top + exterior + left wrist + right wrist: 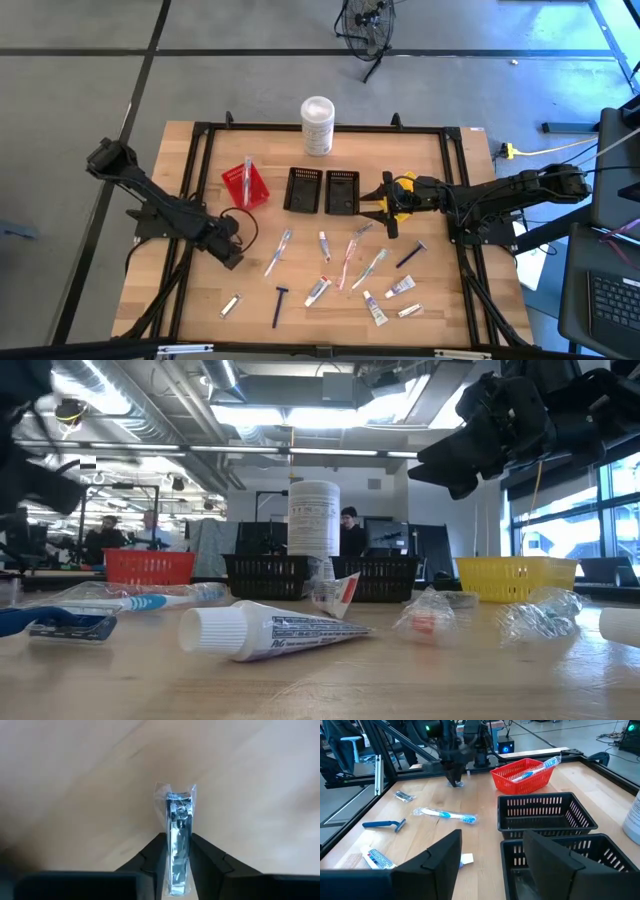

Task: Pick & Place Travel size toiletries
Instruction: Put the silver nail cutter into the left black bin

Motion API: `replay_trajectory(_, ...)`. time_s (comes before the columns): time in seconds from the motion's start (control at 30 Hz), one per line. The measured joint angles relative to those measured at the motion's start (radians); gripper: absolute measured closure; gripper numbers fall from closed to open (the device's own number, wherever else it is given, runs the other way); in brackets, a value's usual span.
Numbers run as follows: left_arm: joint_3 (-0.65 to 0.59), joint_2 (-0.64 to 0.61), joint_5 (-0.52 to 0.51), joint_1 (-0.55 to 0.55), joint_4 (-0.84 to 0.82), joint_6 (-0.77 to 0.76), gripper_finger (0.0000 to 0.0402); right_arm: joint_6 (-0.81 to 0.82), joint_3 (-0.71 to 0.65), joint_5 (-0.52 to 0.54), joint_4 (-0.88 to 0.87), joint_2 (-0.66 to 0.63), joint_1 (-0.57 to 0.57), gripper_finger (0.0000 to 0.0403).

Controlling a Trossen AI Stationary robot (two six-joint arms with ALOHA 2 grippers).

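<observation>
The left tool (pixel 176 870) pinches a wrapped metal nail clipper (pixel 178 840) low over the tabletop's (pixel 200 310) left side. It looks light, stiff and slippery in its film; gripping its narrow sides seems best. The right tool (pixel 492 855) hangs half open beside the black bins (pixel 545 815).

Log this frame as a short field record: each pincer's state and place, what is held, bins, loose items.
left pincer: shut on a wrapped metal nail clipper, over the table's left part
right pincer: half open, empty, beside the black bins
red bin: holds one toothbrush
yellow bin: contents not visible
loose items: blue razor, toothpaste tube, other wrapped toiletries on the table
</observation>
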Motion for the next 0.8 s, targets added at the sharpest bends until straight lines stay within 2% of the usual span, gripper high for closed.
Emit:
replay_trajectory(0.23, 0.049, 0.000, -0.106, -0.001, 0.020, 0.012, 0.0346, -0.002, 0.000, 0.020, 0.003, 0.000, 0.000, 0.0194)
replay_trajectory(0.4, 0.111, 0.000, -0.298, 0.004, 0.136, 0.103, 0.0345, -0.013, 0.000, 0.038, 0.004, 0.000, 0.000, 0.0186)
replay_trajectory(0.6, 0.182, 0.000, -0.494, 0.063, 0.330, 0.407, 0.0345, -0.025, 0.000, 0.037, 0.004, 0.000, 0.000, 0.0179)
replay_trajectory(0.8, 0.203, 0.000, -0.503, 0.189, 0.479, 0.692, 0.0345, -0.025, 0.000, 0.036, 0.004, 0.000, 0.000, 0.0187)
